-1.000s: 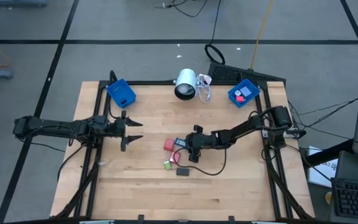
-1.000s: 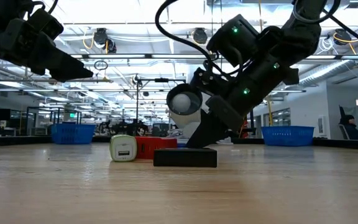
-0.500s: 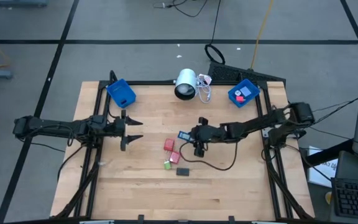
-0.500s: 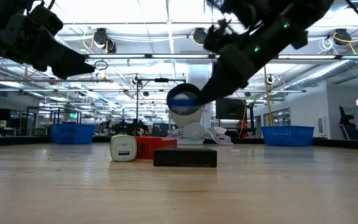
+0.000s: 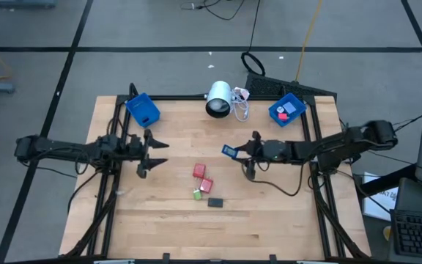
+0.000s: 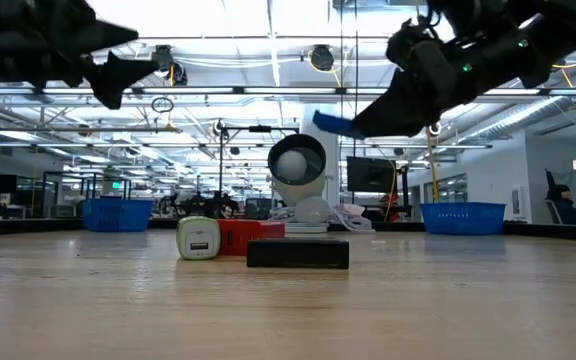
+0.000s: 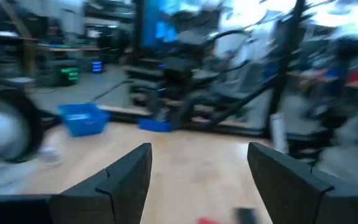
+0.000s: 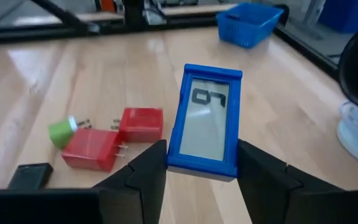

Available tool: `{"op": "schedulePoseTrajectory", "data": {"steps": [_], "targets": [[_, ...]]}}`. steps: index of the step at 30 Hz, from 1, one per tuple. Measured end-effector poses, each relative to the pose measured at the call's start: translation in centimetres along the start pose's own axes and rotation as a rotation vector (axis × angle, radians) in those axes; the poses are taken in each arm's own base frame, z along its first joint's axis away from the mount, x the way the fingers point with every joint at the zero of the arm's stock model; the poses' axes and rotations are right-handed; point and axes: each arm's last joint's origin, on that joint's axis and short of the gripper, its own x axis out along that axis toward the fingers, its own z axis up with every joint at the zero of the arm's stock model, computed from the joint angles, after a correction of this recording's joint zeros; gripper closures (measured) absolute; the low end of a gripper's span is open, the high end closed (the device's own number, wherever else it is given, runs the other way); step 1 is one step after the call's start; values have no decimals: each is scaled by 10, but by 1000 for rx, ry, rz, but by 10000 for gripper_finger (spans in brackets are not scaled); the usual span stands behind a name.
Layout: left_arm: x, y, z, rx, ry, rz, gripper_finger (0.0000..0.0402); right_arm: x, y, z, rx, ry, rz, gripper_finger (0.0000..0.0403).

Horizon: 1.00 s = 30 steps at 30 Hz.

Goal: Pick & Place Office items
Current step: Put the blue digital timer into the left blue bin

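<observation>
**Right arm has the blue piece up in the air**

The right gripper [image 5: 234,152] is clamped on a blue framed piece [image 5: 228,152] with a pale grey face, held clear above the wooden table [image 5: 269,213], right of centre. Half a second ago it was lower and closer to the pile; a second ago it was right down on it.

Left on the table are two red blocks [image 5: 198,171] [image 5: 206,185], a green one [image 5: 196,194] and a dark grey slab [image 5: 215,202], bunched near the middle, with open wood all round them and along the near edge. The white lamp [image 5: 219,100] and the blue bins [image 5: 143,109] [image 5: 287,110] sit along the far edge.

The left gripper [image 5: 149,152] hangs over the left side, fingers spread wide, holding nothing.

The right wrist view shows the digits on the piece's face [image 8: 205,120], which the high view doesn't. The low view shows the green block's white side [image 6: 198,238].
</observation>
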Motion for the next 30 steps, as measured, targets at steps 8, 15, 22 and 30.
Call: {"op": "schedulePoseTrajectory", "data": {"steps": [8, 15, 22, 30], "targets": [[16, -3, -11, -248, 12, 42, 152, -9, 2, 1, 6, -50, 46, 245], [33, 3, -22, -552, -20, 259, 158, -4, 13, -3, -131, -76, 98, 246], [64, 2, -24, -673, 59, 228, 158, 4, 24, -12, -294, -81, 30, 243], [121, 0, -22, -631, 131, 212, 158, 15, 42, -13, -476, -54, -69, 244]]}}
